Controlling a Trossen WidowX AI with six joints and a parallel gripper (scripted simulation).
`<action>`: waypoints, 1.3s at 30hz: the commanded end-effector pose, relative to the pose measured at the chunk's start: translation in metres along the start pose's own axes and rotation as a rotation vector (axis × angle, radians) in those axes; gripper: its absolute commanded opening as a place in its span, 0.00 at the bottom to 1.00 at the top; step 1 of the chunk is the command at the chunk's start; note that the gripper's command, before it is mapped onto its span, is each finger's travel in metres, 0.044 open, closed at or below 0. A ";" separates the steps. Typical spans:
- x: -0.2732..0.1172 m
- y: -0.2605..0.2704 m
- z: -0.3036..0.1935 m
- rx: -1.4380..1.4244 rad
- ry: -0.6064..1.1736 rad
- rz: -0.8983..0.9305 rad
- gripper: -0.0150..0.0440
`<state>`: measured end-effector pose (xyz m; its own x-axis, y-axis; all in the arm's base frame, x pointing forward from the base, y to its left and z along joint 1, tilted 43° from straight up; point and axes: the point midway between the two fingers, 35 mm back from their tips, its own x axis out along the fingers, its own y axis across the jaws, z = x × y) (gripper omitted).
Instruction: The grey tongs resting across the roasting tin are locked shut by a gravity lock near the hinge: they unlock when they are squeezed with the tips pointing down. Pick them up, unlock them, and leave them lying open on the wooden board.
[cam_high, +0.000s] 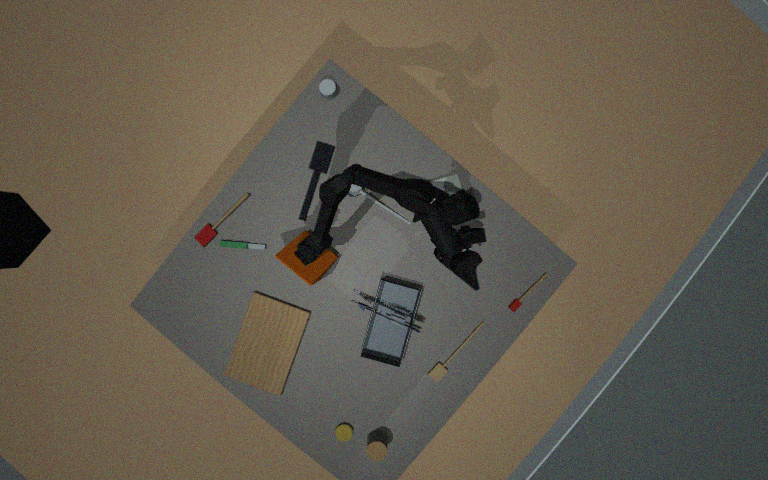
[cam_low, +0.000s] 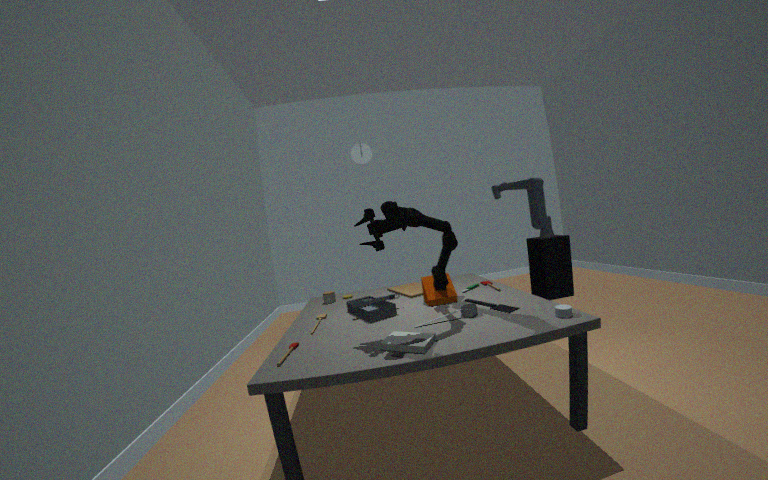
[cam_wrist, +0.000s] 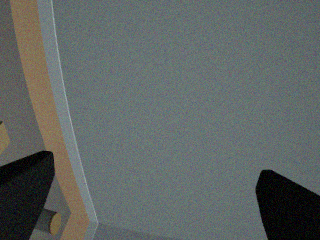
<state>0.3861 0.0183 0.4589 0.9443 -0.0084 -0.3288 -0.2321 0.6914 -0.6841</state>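
Red-headed tool (cam_high: 206, 234) (cam_low: 486, 283) and green-handled item (cam_high: 234, 244) (cam_low: 471, 287): near one table edge. White cylinder (cam_high: 327, 87) (cam_low: 563, 310): at a corner. Yellow disc (cam_high: 344, 432) (cam_low: 347, 297): near opposite corner.

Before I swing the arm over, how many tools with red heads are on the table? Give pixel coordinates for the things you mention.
2. One (cam_high: 206, 234) (cam_low: 486, 283) lies beside the green-handled tool (cam_high: 234, 244) (cam_low: 472, 286); the smaller (cam_high: 514, 305) (cam_low: 293, 345) is near the table edge, past the tin (cam_high: 380, 358) (cam_low: 380, 318). The arm could hide another.
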 end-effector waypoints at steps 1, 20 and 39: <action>0.002 0.001 -0.001 0.016 0.003 0.007 0.98; 0.130 0.137 -0.114 1.488 0.690 0.333 1.00; 0.160 0.248 -0.208 2.640 1.830 -0.350 1.00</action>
<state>0.4479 0.0375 0.1623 0.2690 0.4232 -0.8652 0.9411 0.0758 0.3296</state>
